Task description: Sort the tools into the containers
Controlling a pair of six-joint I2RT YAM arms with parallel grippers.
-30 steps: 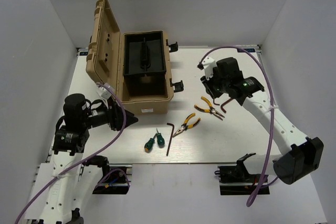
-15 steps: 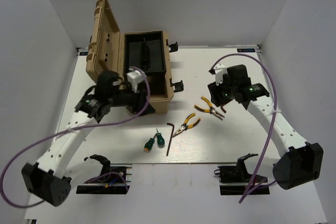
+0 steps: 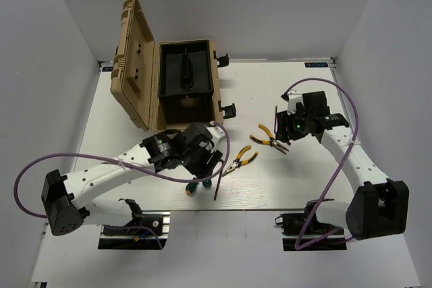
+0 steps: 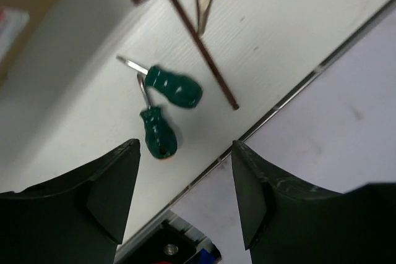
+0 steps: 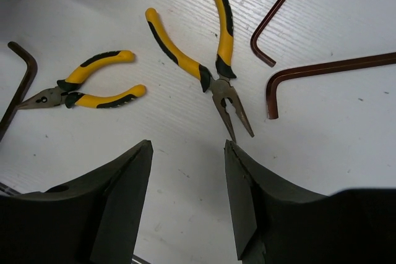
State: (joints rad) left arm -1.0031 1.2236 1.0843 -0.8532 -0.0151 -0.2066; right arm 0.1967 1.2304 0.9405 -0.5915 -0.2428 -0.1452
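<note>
Top cam sits high behind the arm bases and looks down on the whole counter (image 3: 283,180). The left wrist cam hangs close over the green screwdrivers (image 4: 176,88), just in front of the toolbox (image 3: 192,134). The right wrist cam's close over pliers (image 5: 213,60) to the toolbox's right. Both wrist views catch the same hex key (image 4: 198,41) and the other pliers (image 5: 80,88).

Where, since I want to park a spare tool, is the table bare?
Bare: the far strip right of the toolbox, and the table between pliers and near edge. Crowded: the middle, with screwdrivers, hex keys, left gripper, right gripper.
</note>
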